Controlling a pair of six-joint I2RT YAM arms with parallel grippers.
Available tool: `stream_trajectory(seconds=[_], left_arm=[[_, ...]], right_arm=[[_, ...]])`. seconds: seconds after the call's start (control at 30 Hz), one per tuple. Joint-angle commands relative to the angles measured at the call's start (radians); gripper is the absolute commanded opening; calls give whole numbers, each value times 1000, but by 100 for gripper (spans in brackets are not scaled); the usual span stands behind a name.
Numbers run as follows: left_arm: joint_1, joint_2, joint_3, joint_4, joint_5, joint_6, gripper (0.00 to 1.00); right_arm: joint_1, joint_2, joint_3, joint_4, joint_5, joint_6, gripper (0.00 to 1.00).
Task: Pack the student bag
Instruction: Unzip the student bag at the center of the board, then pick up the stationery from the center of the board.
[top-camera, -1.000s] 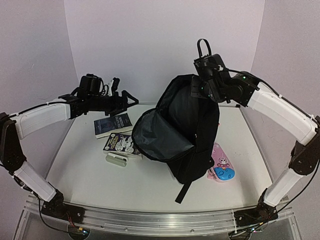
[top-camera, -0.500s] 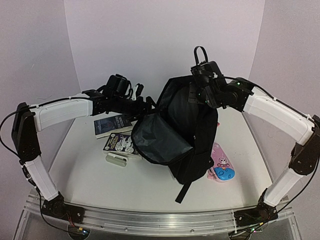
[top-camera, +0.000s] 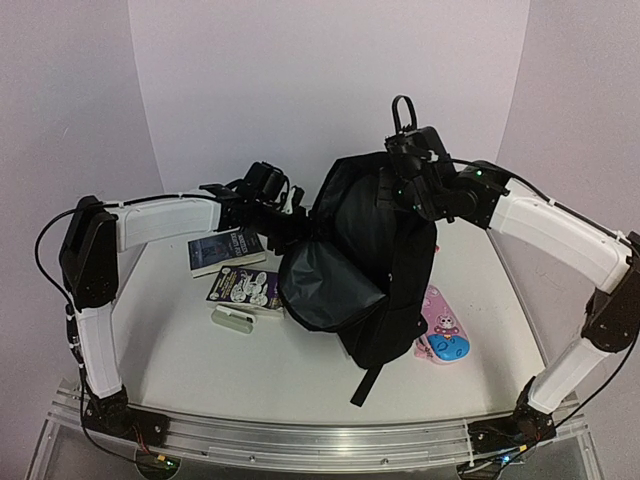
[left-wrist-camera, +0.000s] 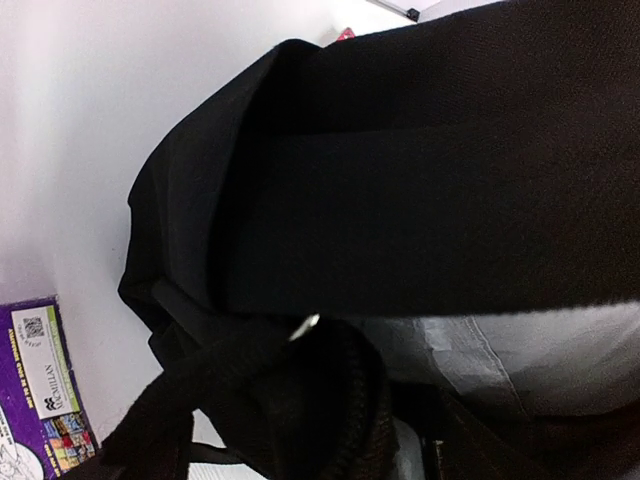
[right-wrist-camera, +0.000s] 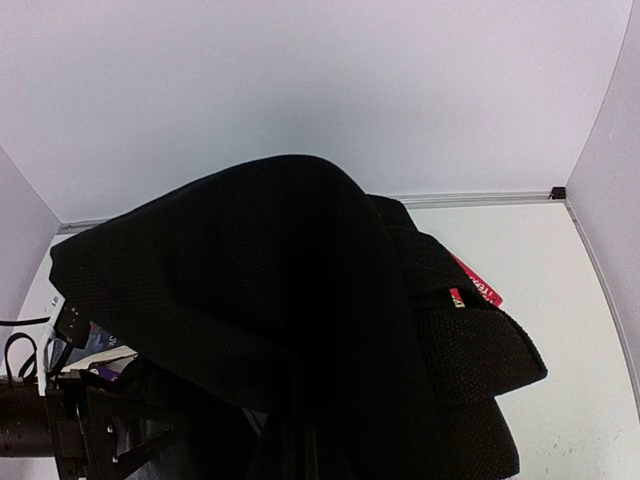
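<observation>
Mid-frame, bag looks soft, floppy, prob. light; right claw pinches its top, left claw at opening rim, width unclear. Grip rim fabric.

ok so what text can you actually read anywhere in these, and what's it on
"MACMILLAN" (likely, printed sideways): on the purple book, on its white edge strip beside a QR code.
White lettering on the red tag of the student bag: too small to read.
Cover text of the dark blue book: blurred, unreadable.
</observation>
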Motion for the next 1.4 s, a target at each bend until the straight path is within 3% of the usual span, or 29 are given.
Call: stream_trajectory(seconds=[0.0,0.13,0.23,0.47,0.67,0.73,0.83,0.93,1.13,1.37], left_arm=[[-3,30,72,-17,19,-15,61],[-2,5,64,-33,14,-3,21],[-2,-58,45,-49,-4,27,3],[0,-213,-6,-116,16,73,0],[30,-243,-48,-146,49,64,0],[66,-224,-64,-136,94,34,0],[115,-200,-90,-103,119,-3,0],[136,-179,-99,-64,133,-19,0],[142,-155,-73,-70,144,-9,0],[149,-176,-95,-73,124,15,0]], right_arm=[[-3,-27,-30,-8,-16,-11,0],[-3,-37,-38,-9,7,2,0],[-3,-44,-37,-13,25,14,0],[-55,0,2,-15,-5,17,0],[-92,43,46,-14,-88,6,0],[-92,38,61,-12,-184,-14,12],[-93,3,60,-9,-325,-45,55],[-92,-82,21,-8,-401,-40,77],[-105,-243,-44,-48,-307,5,96],[-284,-292,-84,-129,-318,20,98]])
